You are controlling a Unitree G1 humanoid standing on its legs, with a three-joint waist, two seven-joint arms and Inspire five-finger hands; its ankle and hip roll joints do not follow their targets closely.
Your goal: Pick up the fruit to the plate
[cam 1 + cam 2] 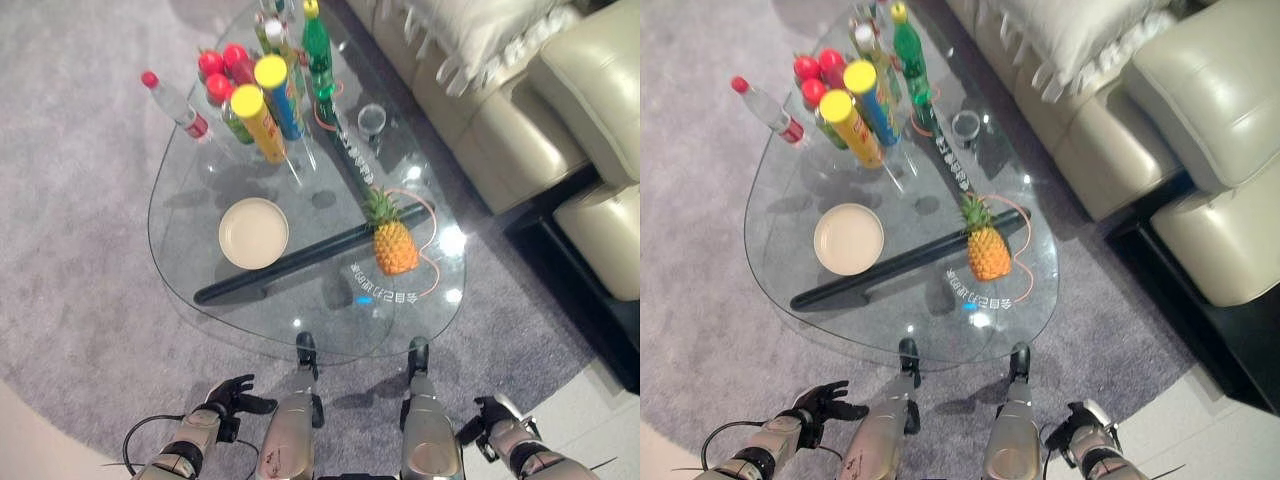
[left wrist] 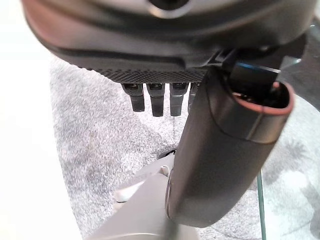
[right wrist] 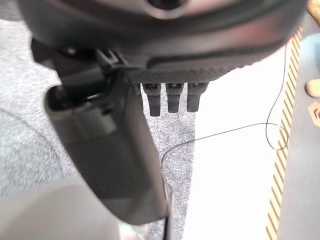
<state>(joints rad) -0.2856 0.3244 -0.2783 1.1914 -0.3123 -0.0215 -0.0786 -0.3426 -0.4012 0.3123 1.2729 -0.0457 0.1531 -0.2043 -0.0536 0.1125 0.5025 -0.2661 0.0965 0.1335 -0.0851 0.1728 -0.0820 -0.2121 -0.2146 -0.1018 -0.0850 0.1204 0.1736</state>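
Left eye view: both my left hand and right hand hang released; I'd grip the pineapple low, then carry it to the plate.

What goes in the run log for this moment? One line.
pineapple: on glass table | plate: empty | left hand: open, low | right hand: open, low
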